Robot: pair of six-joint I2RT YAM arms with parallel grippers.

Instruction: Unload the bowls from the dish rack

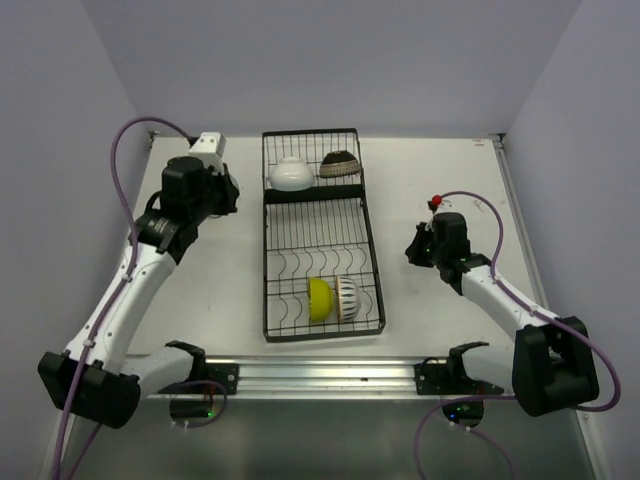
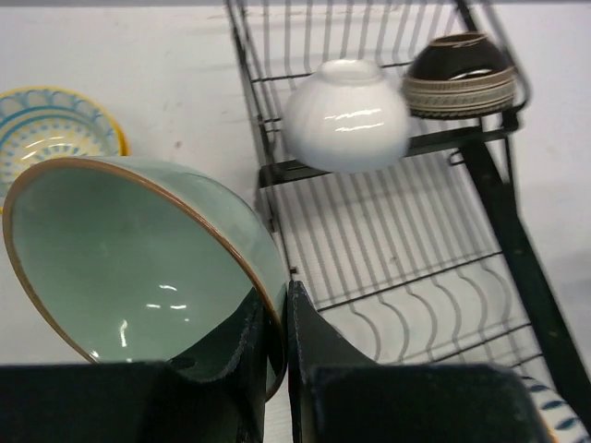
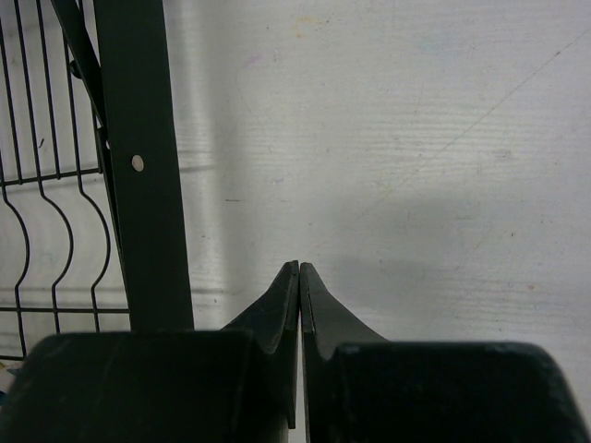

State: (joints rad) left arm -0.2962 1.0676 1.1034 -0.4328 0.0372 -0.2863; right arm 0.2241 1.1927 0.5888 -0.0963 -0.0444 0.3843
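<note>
The black wire dish rack (image 1: 372,262) lies in the middle of the table. Its small far section holds a white bowl (image 1: 290,173) and a dark brown patterned bowl (image 1: 340,164). Its larger section holds a yellow-green bowl (image 1: 319,299) and a white bowl with black stripes (image 1: 346,297) standing on edge. My left gripper (image 2: 277,318), left of the rack's far end (image 1: 222,190), is shut on the rim of a pale green bowl (image 2: 120,258), held tilted. My right gripper (image 3: 300,269) is shut and empty just right of the rack (image 3: 138,138).
A bowl with a yellow rim and blue pattern (image 2: 46,129) sits on the table beyond the held bowl, left of the rack. The white bowl (image 2: 346,115) and the brown bowl (image 2: 460,74) show ahead of the left gripper. Walls close in the table on three sides.
</note>
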